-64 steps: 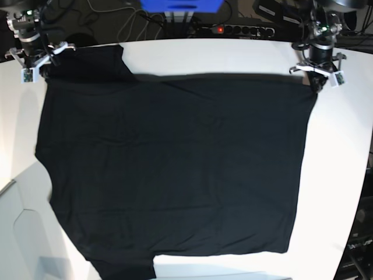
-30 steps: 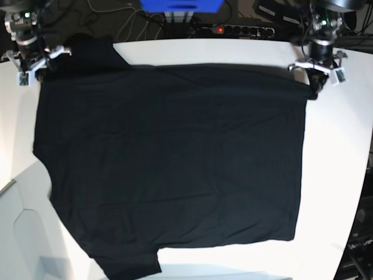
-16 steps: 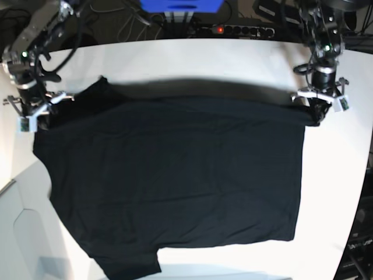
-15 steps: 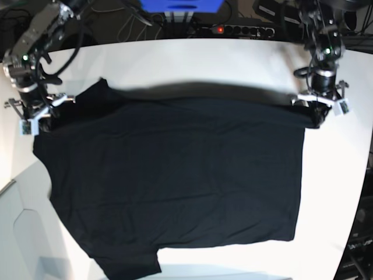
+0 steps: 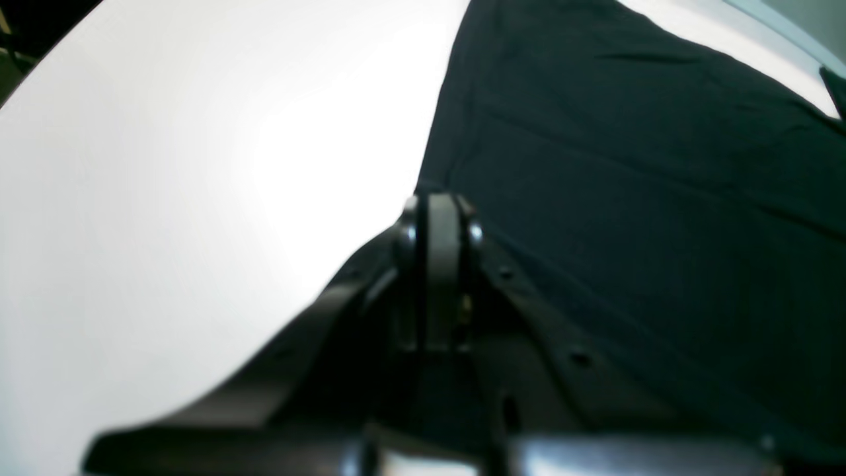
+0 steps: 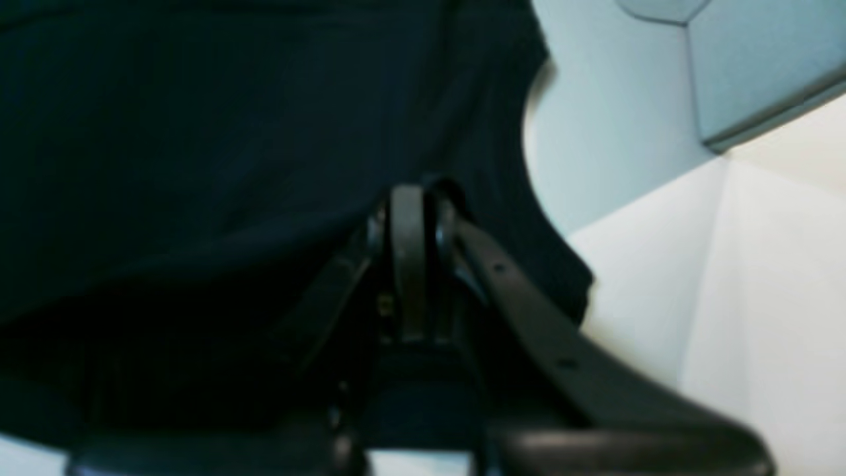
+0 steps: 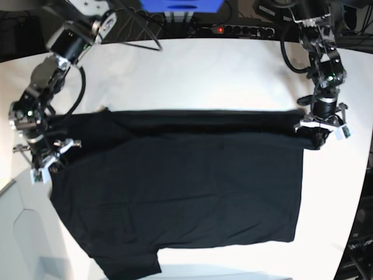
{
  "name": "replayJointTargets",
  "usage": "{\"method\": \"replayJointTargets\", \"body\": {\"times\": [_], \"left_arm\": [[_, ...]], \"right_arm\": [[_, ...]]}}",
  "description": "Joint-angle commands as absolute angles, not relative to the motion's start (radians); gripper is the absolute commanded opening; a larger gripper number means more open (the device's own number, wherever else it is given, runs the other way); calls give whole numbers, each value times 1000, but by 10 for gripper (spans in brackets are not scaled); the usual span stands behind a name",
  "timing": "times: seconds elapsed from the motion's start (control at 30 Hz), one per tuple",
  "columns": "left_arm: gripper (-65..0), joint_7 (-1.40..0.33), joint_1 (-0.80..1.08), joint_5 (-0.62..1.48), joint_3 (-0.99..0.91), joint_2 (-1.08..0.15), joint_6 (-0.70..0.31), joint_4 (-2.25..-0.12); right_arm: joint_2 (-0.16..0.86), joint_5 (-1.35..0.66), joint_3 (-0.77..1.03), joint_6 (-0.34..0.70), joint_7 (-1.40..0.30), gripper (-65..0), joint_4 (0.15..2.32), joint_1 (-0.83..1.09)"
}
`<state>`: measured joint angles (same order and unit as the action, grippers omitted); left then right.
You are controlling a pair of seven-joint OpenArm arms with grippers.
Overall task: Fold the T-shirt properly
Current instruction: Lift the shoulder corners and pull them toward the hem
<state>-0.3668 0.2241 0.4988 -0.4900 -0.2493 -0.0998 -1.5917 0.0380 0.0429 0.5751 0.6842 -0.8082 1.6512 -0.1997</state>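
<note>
step: fold far edge over | left gripper (image 7: 317, 129) clamped on shirt (image 7: 186, 192) corner, right gripper (image 7: 42, 163) same at other corner | shirt flat on table (image 7: 204, 64), spread below and between both | tip: keep grippers level, edge taut (avoid skew) | containers: none visible

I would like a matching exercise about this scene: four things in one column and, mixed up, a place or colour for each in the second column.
Things:
1. T-shirt
2. table
3. left claw
4. right claw

Descriptions:
A. white
B. black
C. shut on cloth, on the base view's left
D. shut on cloth, on the base view's right

Pairs: 1-B, 2-A, 3-D, 4-C
</note>
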Motion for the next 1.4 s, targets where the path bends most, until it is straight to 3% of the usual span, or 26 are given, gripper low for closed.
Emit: {"method": "replayJointTargets", "body": {"times": [0.0, 0.67, 1.37], "left_arm": [[-649, -341, 206, 501, -495, -262, -97, -1598], [-649, -340, 133, 506, -495, -262, -102, -1480], [-645, -340, -16, 504, -493, -262, -104, -1339]], "right_arm": [[44, 42, 573, 698, -788, -650, 1641, -242], [110, 76, 573, 698, -667, -650, 1251, -479], [133, 74, 575, 698, -616, -650, 1213, -479]]}}
